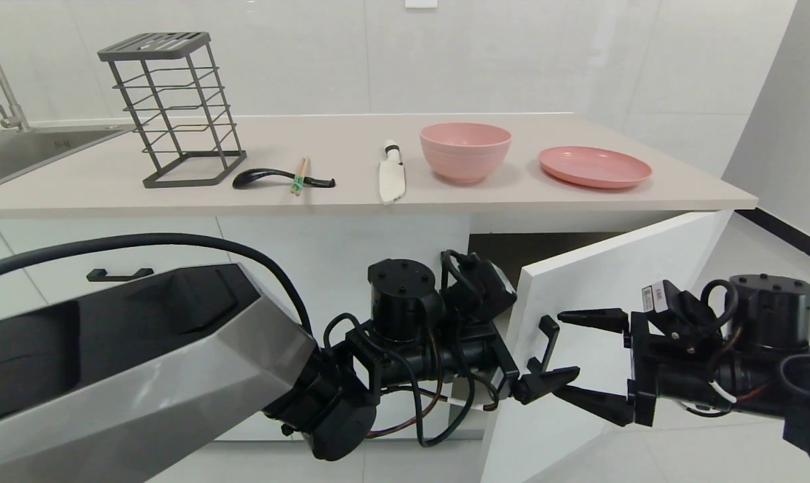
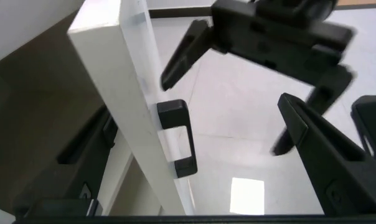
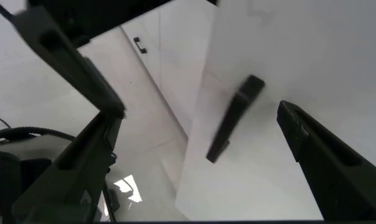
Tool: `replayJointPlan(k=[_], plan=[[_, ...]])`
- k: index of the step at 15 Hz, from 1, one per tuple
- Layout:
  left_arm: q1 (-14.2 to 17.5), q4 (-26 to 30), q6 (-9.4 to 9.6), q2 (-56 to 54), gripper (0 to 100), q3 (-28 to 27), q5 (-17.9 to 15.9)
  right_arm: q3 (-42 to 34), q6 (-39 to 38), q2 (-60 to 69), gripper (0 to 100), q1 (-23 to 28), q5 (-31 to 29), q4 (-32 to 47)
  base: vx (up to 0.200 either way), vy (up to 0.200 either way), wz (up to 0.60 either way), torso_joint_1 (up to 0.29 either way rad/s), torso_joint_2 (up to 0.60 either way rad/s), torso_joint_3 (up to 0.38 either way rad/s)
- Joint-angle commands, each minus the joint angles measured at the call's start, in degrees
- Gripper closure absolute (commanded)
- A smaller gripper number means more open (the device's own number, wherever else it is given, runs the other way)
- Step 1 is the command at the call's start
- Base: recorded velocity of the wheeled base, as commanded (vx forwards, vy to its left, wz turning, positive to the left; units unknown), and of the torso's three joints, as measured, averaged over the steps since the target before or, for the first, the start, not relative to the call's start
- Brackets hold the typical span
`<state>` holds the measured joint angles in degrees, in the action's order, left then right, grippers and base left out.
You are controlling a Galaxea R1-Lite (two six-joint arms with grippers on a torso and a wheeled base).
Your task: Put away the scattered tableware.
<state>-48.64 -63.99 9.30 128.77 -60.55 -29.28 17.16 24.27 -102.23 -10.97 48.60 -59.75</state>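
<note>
Left gripper [image 1: 540, 385]: at the free edge of the cabinet door [image 1: 606, 268]. Fingers apart, straddling the door edge; in the left wrist view one finger [image 2: 82, 149] lies on the door's inner side and the other on the outer side. No visible clamp on the door.
Door handle [image 1: 549, 342]: black bar on the door's outer face, just beside the left gripper's outer finger.
Right gripper [image 1: 589, 359]: facing the door's outer face, on the robot's right of the handle. Fingers spread wide, holding nothing, not touching the handle.
Cabinet door: white, swung open below the counter [image 1: 110, 181], dark opening behind it.
Pink bowl [image 1: 465, 151]: upright on the counter, above the open cabinet.
Pink plate [image 1: 594, 166]: flat on the counter, near the bowl, toward the counter's right end.
Knife [image 1: 391, 176]: white blade, lies flat just left of the bowl.
Chopsticks [image 1: 300, 177]: one pair, lying across the handle of the black spoon [image 1: 254, 178].
Rack [image 1: 174, 111]: dark wire stand, upright, just beside the spoon's bowl end.
Sink [image 1: 29, 151]: set in the counter's far left, tap [image 1: 3, 87] above it.
</note>
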Motion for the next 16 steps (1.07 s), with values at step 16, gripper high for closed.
replayJointPlan(k=[16], plan=[[0.56, -2.02, -0.42, 1.92, 0, -2.03, -1.92, 9.55, 1.83, 57.67, 0, 24.33, -7.65, 1.74, 0.0, 0.0, 0.0, 0.0, 0.0, 0.0]])
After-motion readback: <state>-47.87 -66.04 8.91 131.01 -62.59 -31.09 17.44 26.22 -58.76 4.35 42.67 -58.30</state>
